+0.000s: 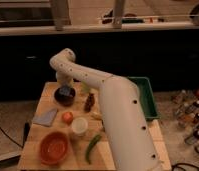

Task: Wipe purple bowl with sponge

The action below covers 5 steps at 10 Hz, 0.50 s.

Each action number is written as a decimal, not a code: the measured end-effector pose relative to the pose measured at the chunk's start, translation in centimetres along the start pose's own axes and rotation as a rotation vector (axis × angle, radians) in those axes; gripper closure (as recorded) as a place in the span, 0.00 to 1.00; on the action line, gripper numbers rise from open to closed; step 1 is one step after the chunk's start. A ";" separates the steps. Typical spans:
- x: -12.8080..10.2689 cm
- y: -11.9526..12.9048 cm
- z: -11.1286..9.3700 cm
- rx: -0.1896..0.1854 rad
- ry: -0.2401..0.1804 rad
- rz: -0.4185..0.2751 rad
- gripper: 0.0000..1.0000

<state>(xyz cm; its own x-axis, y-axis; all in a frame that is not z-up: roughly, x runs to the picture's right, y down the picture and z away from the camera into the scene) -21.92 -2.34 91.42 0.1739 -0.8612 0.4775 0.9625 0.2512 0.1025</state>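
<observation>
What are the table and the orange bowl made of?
The table looks like matte pale wood, from its tan colour. The orange bowl seems smooth plastic or ceramic; unclear which. The hand is at the purple bowl.
</observation>
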 end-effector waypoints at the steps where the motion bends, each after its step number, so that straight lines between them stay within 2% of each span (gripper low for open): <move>1: -0.5 -0.7 0.1 0.011 -0.015 -0.034 1.00; 3: -2.1 -1.3 -0.2 0.039 -0.065 -0.115 1.00; 5: -3.5 -1.2 -0.8 0.058 -0.104 -0.160 1.00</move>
<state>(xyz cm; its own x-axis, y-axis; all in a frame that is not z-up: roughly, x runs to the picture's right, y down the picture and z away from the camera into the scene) -23.55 0.01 88.94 -0.0052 -0.8428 0.5382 0.9620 0.1426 0.2328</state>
